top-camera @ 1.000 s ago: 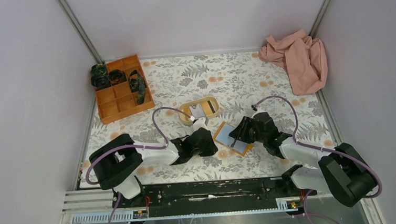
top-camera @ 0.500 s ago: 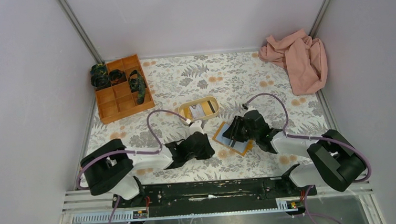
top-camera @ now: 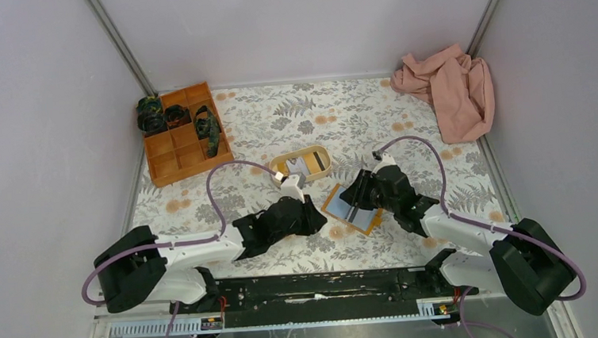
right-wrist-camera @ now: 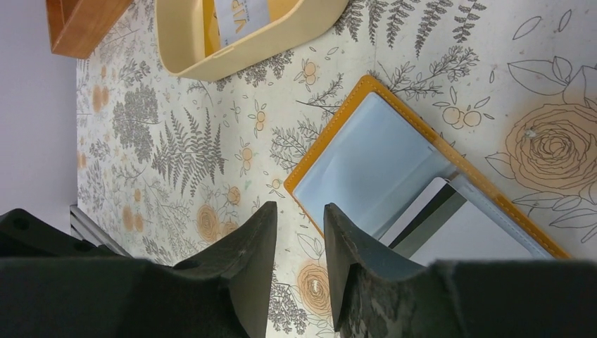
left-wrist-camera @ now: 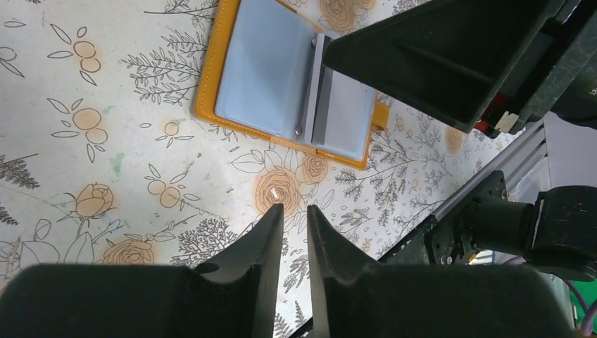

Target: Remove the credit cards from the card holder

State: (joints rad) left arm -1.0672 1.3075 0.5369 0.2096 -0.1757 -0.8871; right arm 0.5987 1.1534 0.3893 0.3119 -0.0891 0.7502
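A table spread with a white cloth printed in grey ferns and orange roses [top-camera: 276, 115] fills the floor between pale walls. The two black-and-white arms reach over it from the near edge, the left arm [top-camera: 198, 251] and the right arm [top-camera: 459, 233] bending in toward the middle. A crumpled pink fabric cloth [top-camera: 449, 87] lies in the far right corner. An orange wooden box divided into compartments [top-camera: 169, 158] sits at the far left, with dark rolled items [top-camera: 207, 132] in its far compartments. Near the centre is a beige oval plastic tray [right-wrist-camera: 281, 39] with a printed white card [right-wrist-camera: 239, 14] lying in it. Close to the tray but apart from it, on its right and nearer the arms, the small flat orange-tan leather-look card holder [left-wrist-camera: 260, 77] lies opened flat on the cloth. Its light blue inside faces up, and it sits between the two grippers. A pale card with a dark stripe [right-wrist-camera: 422, 211] shows at one pocket of it. The right gripper [right-wrist-camera: 299, 218] is low over the holder's edge, its black fingers a little apart with only cloth seen between them. One finger is just beside the striped card, but higher up and not touching it. The left gripper [left-wrist-camera: 294, 215] hangs over bare cloth near the holder, its fingers parted by a narrow gap and pinching nothing.
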